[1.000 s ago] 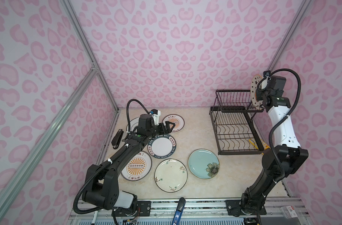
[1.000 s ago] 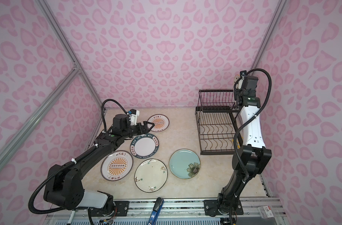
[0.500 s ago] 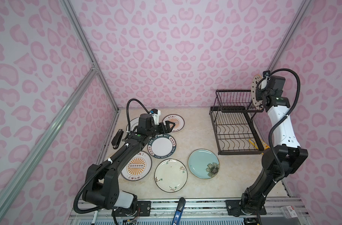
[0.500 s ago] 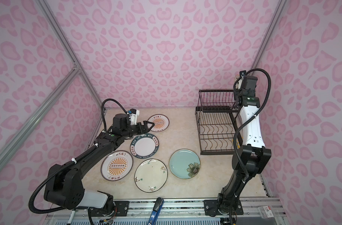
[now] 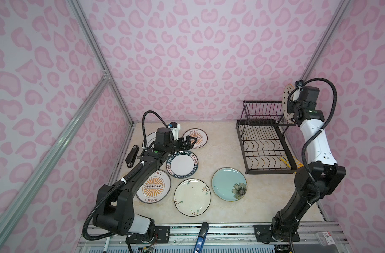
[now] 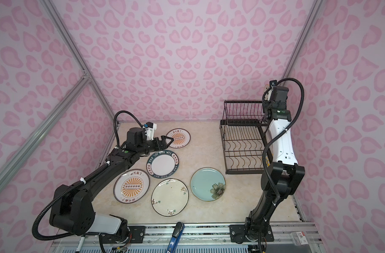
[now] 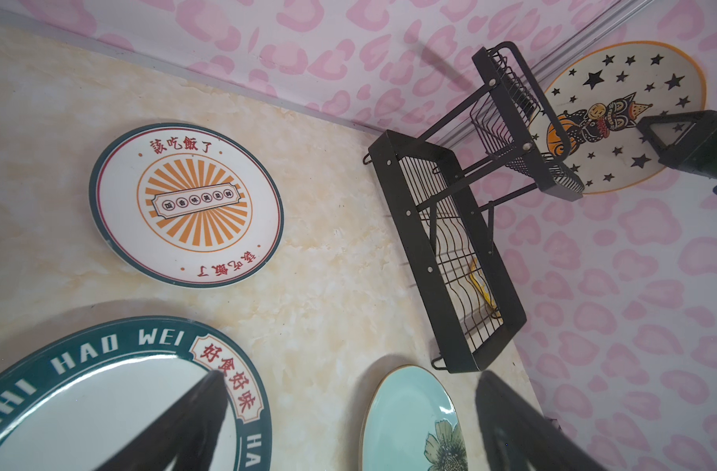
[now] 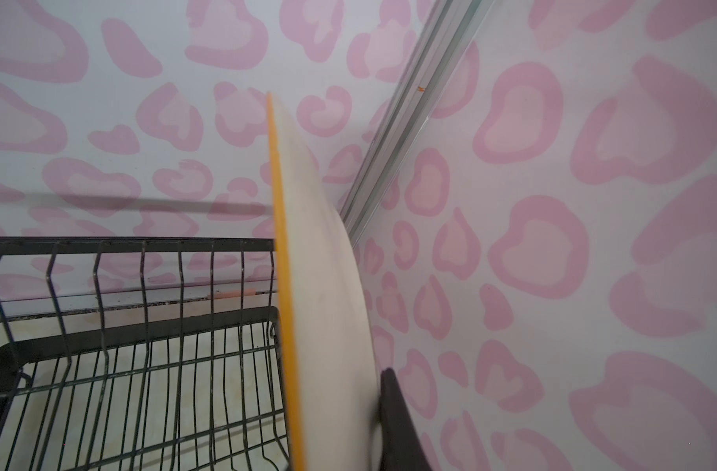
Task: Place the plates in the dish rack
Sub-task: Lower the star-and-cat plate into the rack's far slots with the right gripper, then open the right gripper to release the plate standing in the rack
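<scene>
The starry plate (image 5: 287,103) is held upright on edge by the right gripper (image 5: 293,106). The fingers (image 8: 393,407) are clamped on its rim, w/ one seen pressed to the plate's back in the right wrist view. The plate is placed at the right end of the dish rack (image 5: 264,151) upper tier; whether inside or just outside the end wall can't be told.

The left gripper (image 5: 191,142) is held well above the tabletop (image 5: 222,140), btwn the lettered plate (image 5: 182,163) and the far sunburst plate (image 5: 199,135). Its fingers (image 7: 202,412) are spread wide apart, empty.

The near sunburst plate (image 5: 154,186), cream plate (image 5: 192,197) and blue flowered plate (image 5: 228,184) are laid flat on the tabletop, apart from the rack. A white plate (image 5: 150,139) is mostly hidden behind the left arm.
</scene>
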Robot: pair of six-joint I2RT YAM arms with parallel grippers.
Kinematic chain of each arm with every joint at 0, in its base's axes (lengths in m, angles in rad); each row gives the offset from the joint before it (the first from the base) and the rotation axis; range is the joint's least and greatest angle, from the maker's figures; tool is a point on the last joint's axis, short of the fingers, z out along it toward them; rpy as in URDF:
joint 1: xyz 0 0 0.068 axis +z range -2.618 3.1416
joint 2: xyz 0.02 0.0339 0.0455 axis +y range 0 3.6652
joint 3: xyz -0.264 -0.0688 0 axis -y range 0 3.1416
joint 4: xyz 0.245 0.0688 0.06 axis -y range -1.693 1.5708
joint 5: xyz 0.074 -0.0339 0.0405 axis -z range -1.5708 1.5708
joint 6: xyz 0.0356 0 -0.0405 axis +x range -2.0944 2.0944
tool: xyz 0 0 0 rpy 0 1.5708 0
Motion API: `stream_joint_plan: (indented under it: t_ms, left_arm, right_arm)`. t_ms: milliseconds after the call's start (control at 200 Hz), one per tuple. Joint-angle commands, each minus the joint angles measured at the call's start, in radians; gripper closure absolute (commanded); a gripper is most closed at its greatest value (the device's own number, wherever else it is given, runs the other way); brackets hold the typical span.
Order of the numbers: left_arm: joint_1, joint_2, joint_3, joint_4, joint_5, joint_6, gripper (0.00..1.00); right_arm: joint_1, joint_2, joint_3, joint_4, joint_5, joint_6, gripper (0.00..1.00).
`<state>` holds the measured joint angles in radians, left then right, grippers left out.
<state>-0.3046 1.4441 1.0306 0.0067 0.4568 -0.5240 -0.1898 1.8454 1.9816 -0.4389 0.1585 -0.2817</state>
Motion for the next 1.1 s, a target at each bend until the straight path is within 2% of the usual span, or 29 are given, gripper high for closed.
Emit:
stream_joint_plan:
  t_ms: [0, 80, 185, 460, 860, 1095]
  left_arm:
    - [0.001, 0.009, 0.01, 0.017, 0.005, 0.007, 0.03]
    - [0.001, 0.005, 0.009, 0.018, 0.004, 0.005, 0.03]
    - [0.002, -0.001, 0.008, 0.015, 0.001, 0.007, 0.03]
    - [0.001, -0.012, 0.002, 0.013, -0.003, 0.005, 0.03]
    - [0.002, -0.025, -0.008, 0.004, -0.023, 0.013, 0.03]
    - [0.002, -0.034, -0.012, 0.002, -0.029, 0.015, 0.03]
  right_arm:
    - [0.005, -0.006, -0.013, 0.019, 0.005, 0.025, 0.86]
    - [0.005, -0.011, -0.025, 0.031, 0.007, 0.026, 0.77]
    - [0.005, -0.01, -0.025, 0.032, 0.007, 0.03, 0.73]
    - [0.004, -0.014, -0.026, 0.033, 0.028, 0.052, 0.73]
    - [-0.003, -0.056, -0.057, 0.063, 0.155, 0.145, 0.7]
    - [-0.019, -0.073, -0.066, 0.058, 0.107, 0.168, 0.7]
